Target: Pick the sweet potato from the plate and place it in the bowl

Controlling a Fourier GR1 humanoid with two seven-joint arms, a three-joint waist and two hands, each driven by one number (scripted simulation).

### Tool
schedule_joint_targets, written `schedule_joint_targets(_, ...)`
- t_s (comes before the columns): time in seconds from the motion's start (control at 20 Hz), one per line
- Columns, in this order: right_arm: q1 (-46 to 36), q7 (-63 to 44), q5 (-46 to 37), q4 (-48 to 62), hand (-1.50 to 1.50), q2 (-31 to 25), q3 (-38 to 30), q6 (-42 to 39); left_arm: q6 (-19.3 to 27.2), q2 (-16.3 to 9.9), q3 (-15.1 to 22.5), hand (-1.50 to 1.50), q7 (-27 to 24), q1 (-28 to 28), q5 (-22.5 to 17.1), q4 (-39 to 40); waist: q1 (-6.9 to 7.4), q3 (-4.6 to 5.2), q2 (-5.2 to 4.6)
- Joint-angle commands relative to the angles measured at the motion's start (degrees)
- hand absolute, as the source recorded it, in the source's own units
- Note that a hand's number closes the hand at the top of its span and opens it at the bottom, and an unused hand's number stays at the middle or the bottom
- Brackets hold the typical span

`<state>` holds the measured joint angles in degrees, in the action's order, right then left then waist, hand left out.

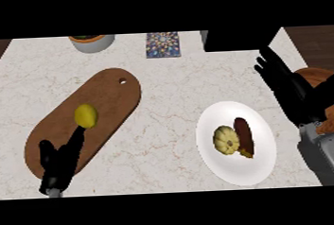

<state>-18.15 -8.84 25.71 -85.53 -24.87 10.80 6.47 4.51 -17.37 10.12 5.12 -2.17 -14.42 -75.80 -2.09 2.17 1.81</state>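
Sweet potato [243, 133]: dark reddish-brown and long, lying on the plate, right of centre, its length running up and down the view; nothing is holding it.
Squash [225, 140]: a small pale yellow ribbed squash, lying on the same plate and touching the sweet potato's left side.
Plate [237, 173]: white and round, on the counter at the lower right; both vegetables lie in its middle.
Right hand [289, 88]: black, just right of the plate and a little above it in the view, fingers stretched out straight toward the far side of the counter, holding nothing; it does not touch the plate or the sweet potato.
Bowl [324, 95]: an orange-brown curved thing at the right edge, mostly hidden behind the right hand and forearm; I take it to be the bowl, though only part of it shows.
Left hand [60, 159]: black, at the lower left over the near end of the cutting board, fingers straight and grasping nothing; one fingertip reaches up to the lemon, though whether it touches I cannot tell.
Lemon [86, 116]: yellow, lying on the cutting board about midway along.
Cutting board [110, 95]: brown wood, long with rounded ends, set on a slant, with a hole near its far end.
Pot [93, 42]: grey, at the far edge, with something orange and green inside.
Patterned tile [162, 44]: a small square with a colourful pattern, right of the pot.
Counter [170, 114]: pale marble with faint veins.
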Motion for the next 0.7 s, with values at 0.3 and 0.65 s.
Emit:
schedule_joint_targets(0.3,3.68,-1.32,-30.40,3.11,1.50,-15.61,14.37,3.91,3.84,1.25,-0.12,0.00,-4.81,7.67,4.17,-8.26,1.72,-0.08,0.03)
schedule_joint_targets(0.65,23.15,20.03,-32.69,-7.37,-1.50,10.10,12.34,36.46,7.94,2.85,-0.09,0.00,-3.87,8.46,6.20,-12.20,0.05,-2.28,-1.12)
